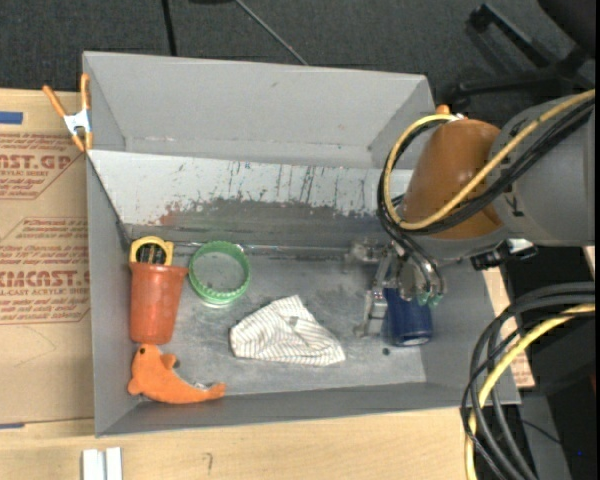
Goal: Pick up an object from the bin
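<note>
My gripper (398,280) is low in the right part of the bin, under the orange wrist cover. A dark blue cylinder (412,322), like a small cup or can, lies directly below and slightly right of it, against the bin's right wall. The gripper's body hides the cylinder's top edge. To the left, a crumpled white cloth with thin stripes (285,334) rests on the bin floor, apart from the gripper.
A green ring-shaped lid (220,271) lies left of centre. An orange cup (156,302) lies by the left wall, with a yellow tape measure (150,252) behind it and an orange toy fish (170,380) in front. Bare floor lies between cloth and gripper.
</note>
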`<state>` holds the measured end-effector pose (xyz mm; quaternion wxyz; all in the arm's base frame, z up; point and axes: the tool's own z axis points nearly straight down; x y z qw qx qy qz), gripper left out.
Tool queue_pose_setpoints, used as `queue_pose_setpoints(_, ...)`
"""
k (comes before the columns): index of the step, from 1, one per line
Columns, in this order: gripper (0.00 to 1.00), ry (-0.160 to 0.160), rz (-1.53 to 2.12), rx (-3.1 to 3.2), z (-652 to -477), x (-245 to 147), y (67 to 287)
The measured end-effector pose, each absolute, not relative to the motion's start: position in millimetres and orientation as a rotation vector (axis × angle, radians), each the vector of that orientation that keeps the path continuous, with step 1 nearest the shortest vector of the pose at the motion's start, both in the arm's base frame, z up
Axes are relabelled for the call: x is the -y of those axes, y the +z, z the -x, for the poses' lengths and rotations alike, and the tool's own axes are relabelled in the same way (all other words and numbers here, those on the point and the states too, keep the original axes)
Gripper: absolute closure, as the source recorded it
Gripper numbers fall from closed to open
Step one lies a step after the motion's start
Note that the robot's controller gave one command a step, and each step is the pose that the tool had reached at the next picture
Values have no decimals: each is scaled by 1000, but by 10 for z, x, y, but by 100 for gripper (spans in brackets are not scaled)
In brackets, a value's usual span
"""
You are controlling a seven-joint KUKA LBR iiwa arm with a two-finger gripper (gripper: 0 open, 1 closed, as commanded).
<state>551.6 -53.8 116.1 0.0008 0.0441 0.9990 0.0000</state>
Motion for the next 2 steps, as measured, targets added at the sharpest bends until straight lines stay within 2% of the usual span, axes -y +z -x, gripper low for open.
queue_pose_setpoints(2, 0, 4, -89, -3140, -5556, 34, 776)
